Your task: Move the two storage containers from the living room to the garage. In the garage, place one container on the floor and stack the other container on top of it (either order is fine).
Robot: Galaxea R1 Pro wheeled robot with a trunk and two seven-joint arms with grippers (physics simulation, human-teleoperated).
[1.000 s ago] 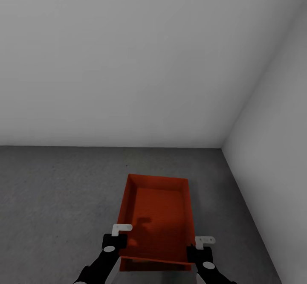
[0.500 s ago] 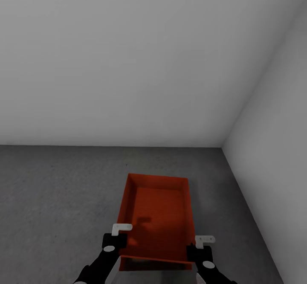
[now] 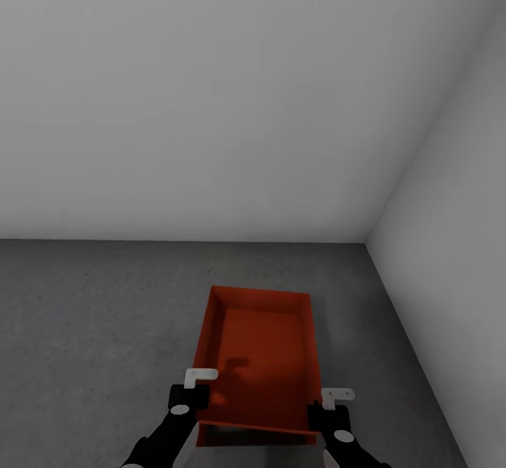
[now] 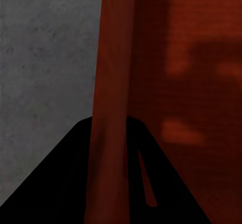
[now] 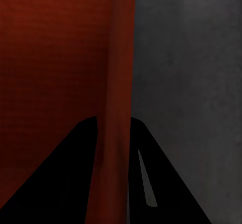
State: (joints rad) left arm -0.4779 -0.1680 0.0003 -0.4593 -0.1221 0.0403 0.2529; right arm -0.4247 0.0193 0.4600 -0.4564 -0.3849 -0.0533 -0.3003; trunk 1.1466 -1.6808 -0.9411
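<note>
One orange-red storage container (image 3: pixel 263 355) shows low over the dark grey garage floor (image 3: pixel 105 327), its long side pointing away from me toward the wall corner. My left gripper (image 3: pixel 191 401) is shut on its left side wall near the close end. My right gripper (image 3: pixel 330 412) is shut on the right side wall. In the left wrist view the thin red wall (image 4: pixel 113 82) runs between the two dark fingers (image 4: pixel 60 183). The right wrist view has the other wall (image 5: pixel 121 72) between its fingers (image 5: pixel 60 183) the same way. I cannot tell whether the container touches the floor.
A plain white wall (image 3: pixel 211 102) stands ahead and a second white wall (image 3: pixel 457 208) closes the right side, meeting in a corner just beyond the container. Bare grey floor stretches off to the left.
The container's near end looks the same now as in the earlier pictures. Both grippers have stayed in place.
</note>
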